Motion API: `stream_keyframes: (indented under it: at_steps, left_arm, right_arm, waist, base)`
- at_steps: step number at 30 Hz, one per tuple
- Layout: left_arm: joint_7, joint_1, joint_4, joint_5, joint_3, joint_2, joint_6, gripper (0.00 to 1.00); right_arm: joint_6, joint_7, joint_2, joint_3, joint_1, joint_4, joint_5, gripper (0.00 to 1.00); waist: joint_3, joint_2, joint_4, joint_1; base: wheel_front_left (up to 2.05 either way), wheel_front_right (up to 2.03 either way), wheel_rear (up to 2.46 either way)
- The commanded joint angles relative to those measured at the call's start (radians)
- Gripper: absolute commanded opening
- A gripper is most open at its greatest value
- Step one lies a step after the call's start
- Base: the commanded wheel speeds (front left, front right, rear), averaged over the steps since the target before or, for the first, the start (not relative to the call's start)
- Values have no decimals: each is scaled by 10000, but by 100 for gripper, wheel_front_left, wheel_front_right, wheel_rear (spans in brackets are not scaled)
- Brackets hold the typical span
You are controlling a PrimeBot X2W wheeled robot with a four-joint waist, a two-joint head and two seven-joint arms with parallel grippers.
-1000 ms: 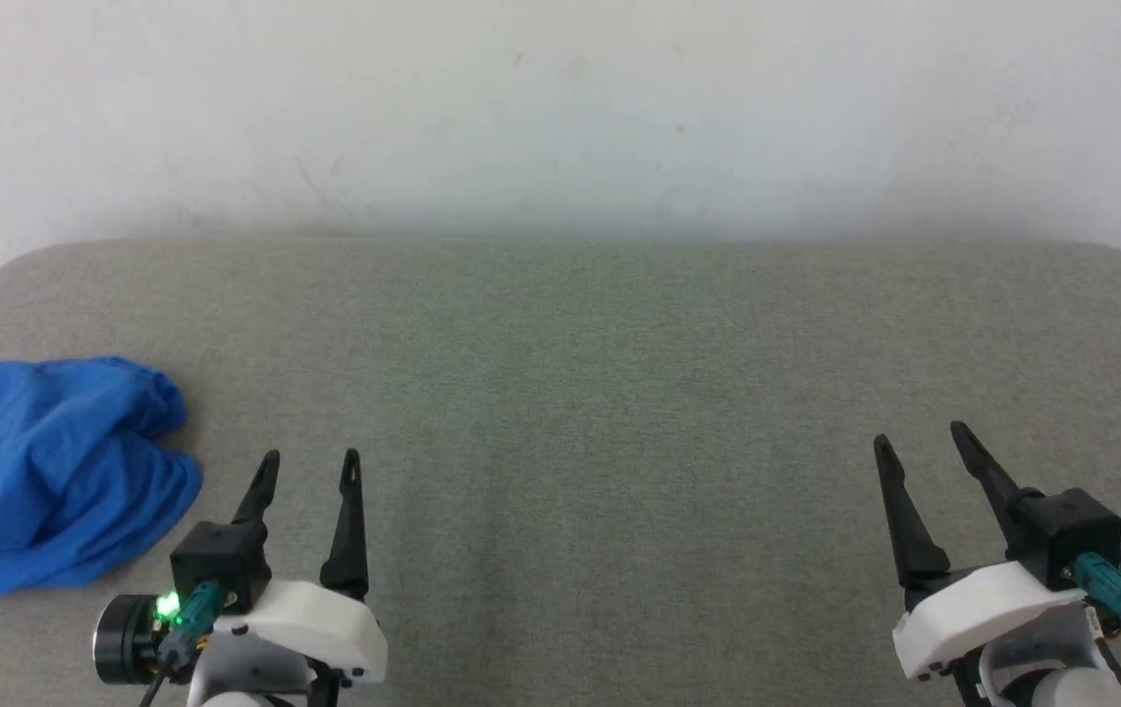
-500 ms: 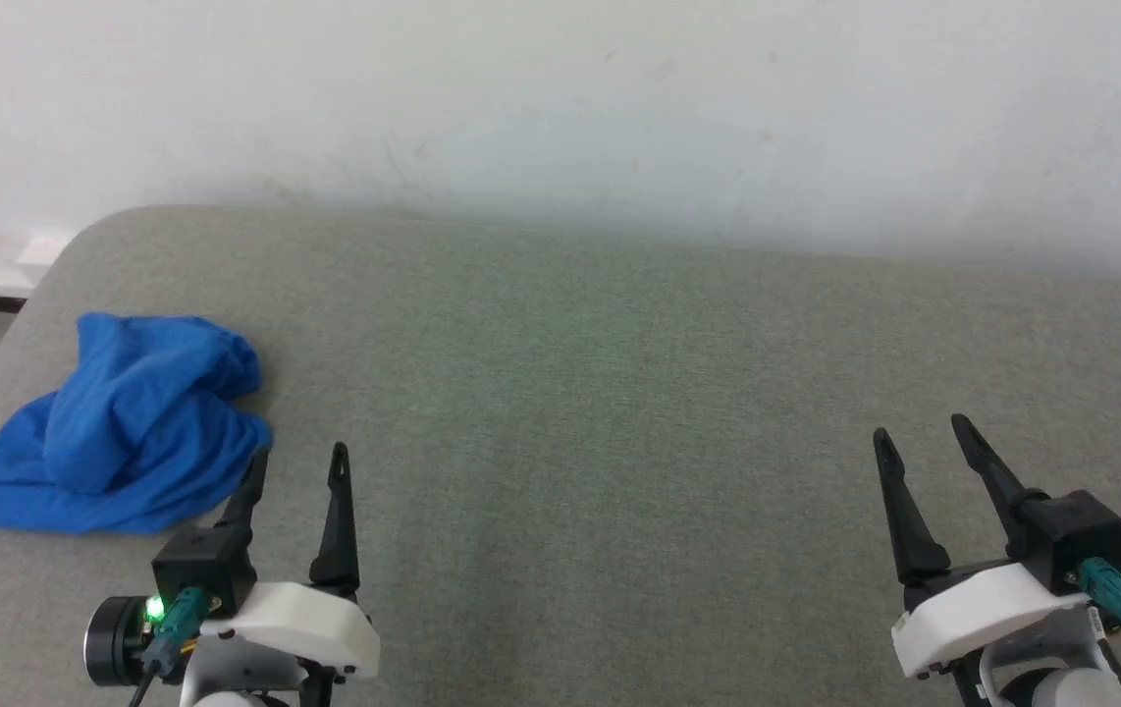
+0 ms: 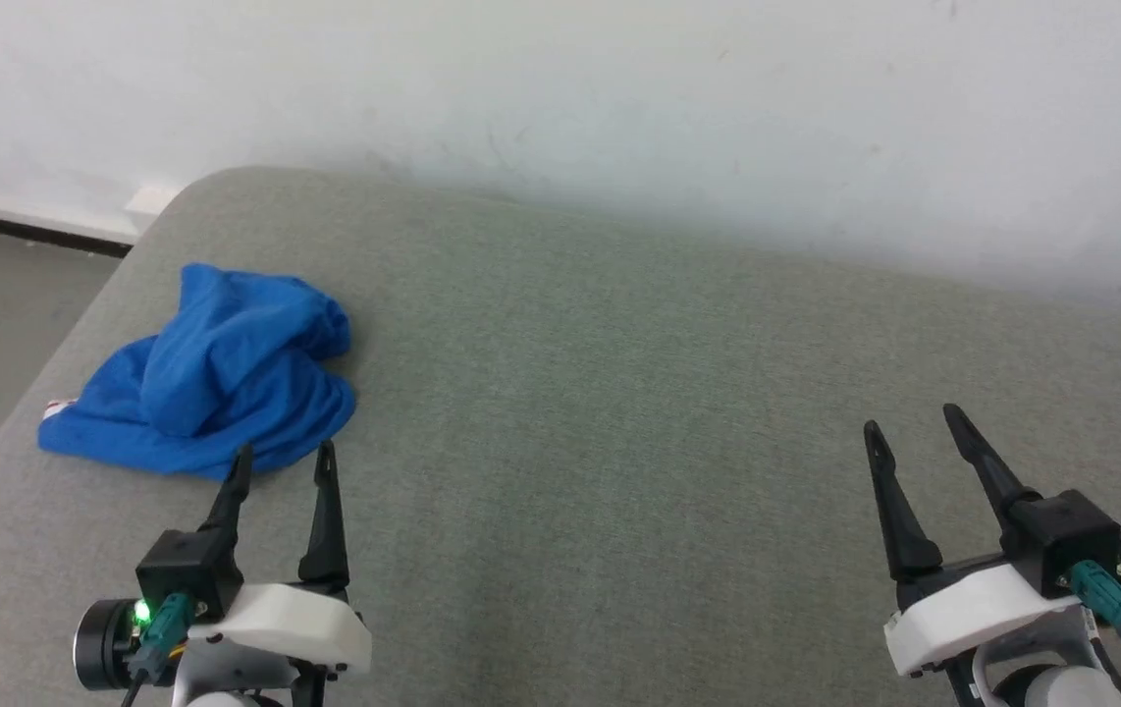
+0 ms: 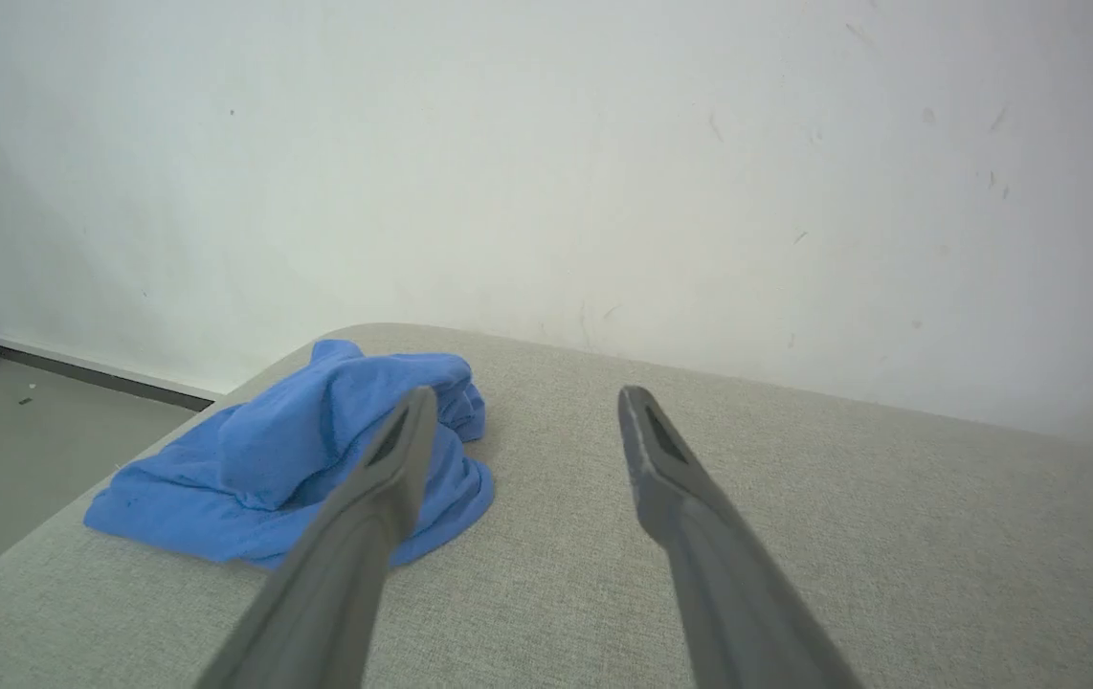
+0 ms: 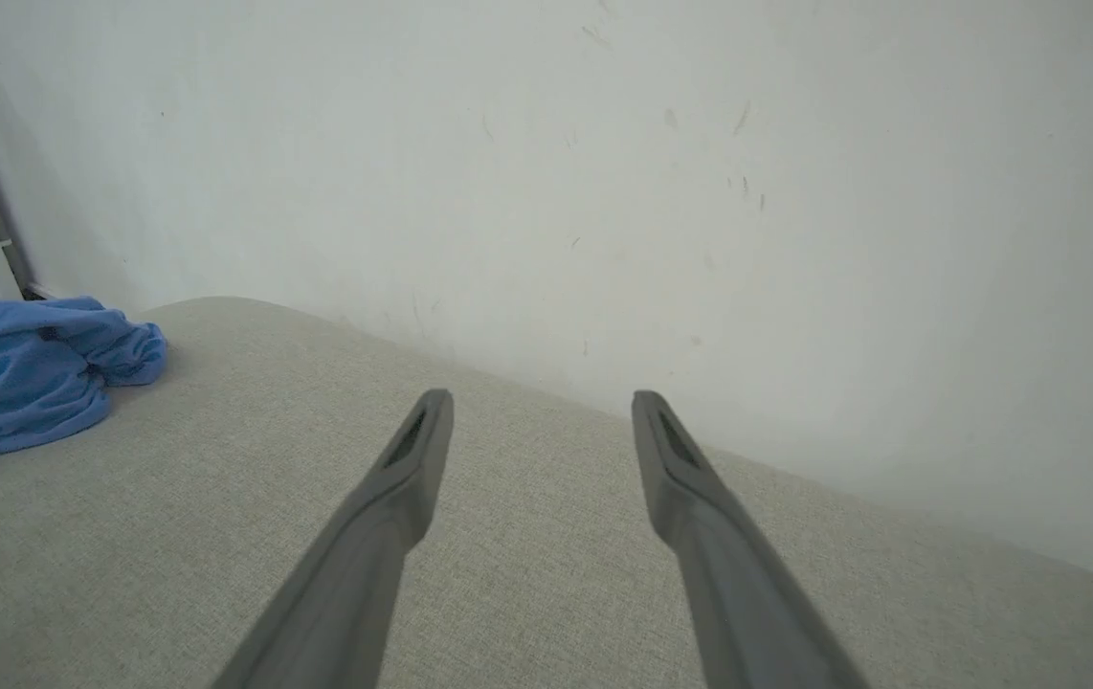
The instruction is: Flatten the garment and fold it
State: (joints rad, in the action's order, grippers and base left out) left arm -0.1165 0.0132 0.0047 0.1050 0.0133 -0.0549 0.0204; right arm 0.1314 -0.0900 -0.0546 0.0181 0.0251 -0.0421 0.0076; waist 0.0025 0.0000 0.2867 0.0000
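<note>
Facing the crumpled, likely soft and light garment (image 3: pixel 217 378) with left gripper (image 3: pixel 284 450) and right gripper (image 3: pixel 911 419) agape, empty; probably best pinched at near edge.

A grey-green padded table (image 3: pixel 619 393) stands against a scuffed white wall (image 3: pixel 560 88).

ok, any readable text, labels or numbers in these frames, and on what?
None can be read.
The garment lies crumpled, showing plain blue cloth and a sliver of red-and-white trim at one edge, with no lettering in view.
No markings are legible on the left gripper or the right gripper.
</note>
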Motion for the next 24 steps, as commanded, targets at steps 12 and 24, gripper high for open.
stream_keyframes:
  at_steps: [12, 24]
  left_arm:
    - [-327, 37, -74, 349, 113, 27, 236, 100]
    - [-577, -1114, -159, 1238, 471, 31, 238, 100]
  right_arm:
    - [-4, -145, 26, 76, 129, -272, -100, 100]
    - [-5, -16, 30, 308, -143, -435, -242, 100]
  waist:
    - [262, 0, 998, 0]
    - [871, 0, 1056, 0]
  base:
    - [-3, -3, -3]
    - [0, 0, 0]
